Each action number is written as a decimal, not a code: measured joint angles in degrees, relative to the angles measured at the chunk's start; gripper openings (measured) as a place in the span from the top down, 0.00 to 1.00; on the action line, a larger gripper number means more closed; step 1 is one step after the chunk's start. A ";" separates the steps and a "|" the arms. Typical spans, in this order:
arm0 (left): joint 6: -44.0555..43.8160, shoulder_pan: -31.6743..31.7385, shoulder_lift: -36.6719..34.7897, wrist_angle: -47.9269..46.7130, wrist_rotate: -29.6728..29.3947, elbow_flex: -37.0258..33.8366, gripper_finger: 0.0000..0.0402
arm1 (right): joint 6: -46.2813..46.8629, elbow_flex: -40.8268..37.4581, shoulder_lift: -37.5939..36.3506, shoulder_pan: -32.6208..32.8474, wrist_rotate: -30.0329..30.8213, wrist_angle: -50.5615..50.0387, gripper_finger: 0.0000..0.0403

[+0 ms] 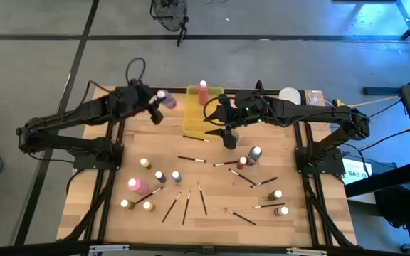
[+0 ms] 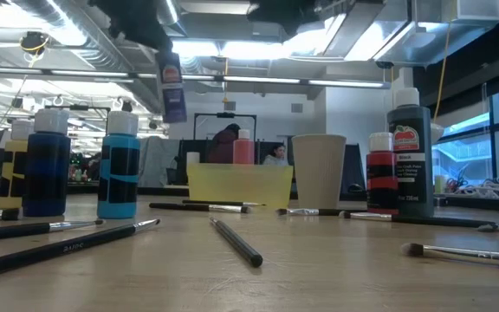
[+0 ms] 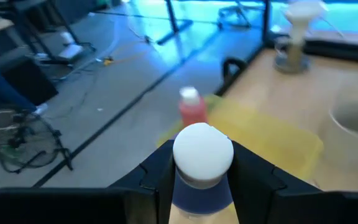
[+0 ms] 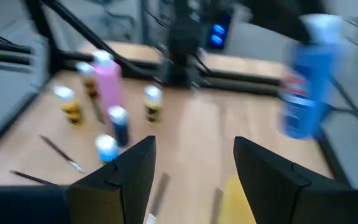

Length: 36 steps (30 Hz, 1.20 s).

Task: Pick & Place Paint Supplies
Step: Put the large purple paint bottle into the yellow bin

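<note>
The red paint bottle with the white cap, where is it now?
In the high view, the red paint bottle stands upright in the yellow tray, at the table's far edge, between both arms.

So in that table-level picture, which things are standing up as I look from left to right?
Yellow-and-black bottle → dark blue bottle → light blue bottle → yellow tray with a red bottle behind it → pale cup → red bottle → black bottle.

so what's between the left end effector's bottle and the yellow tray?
Nothing: the high view shows bare table between the purple bottle in the left end effector and the tray; the red bottle stands inside it.
</note>
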 joint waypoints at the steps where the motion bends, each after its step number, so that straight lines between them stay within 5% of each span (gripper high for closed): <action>1: 0.03 1.22 0.64 0.88 0.63 0.56 0.71 | 0.22 0.00 0.00 0.35 -1.85 1.23 0.45; 8: 0.54 11.04 9.55 5.68 21.00 5.49 0.71 | -1.01 0.00 -0.33 3.12 -4.66 4.95 0.45; 19: 0.94 21.12 24.86 12.73 37.85 8.56 0.71 | -0.84 0.00 -0.76 5.24 -4.62 3.46 0.45; 36: 0.68 21.82 37.16 19.44 36.01 8.58 0.71 | -1.61 0.00 -0.76 5.63 -3.14 2.20 0.45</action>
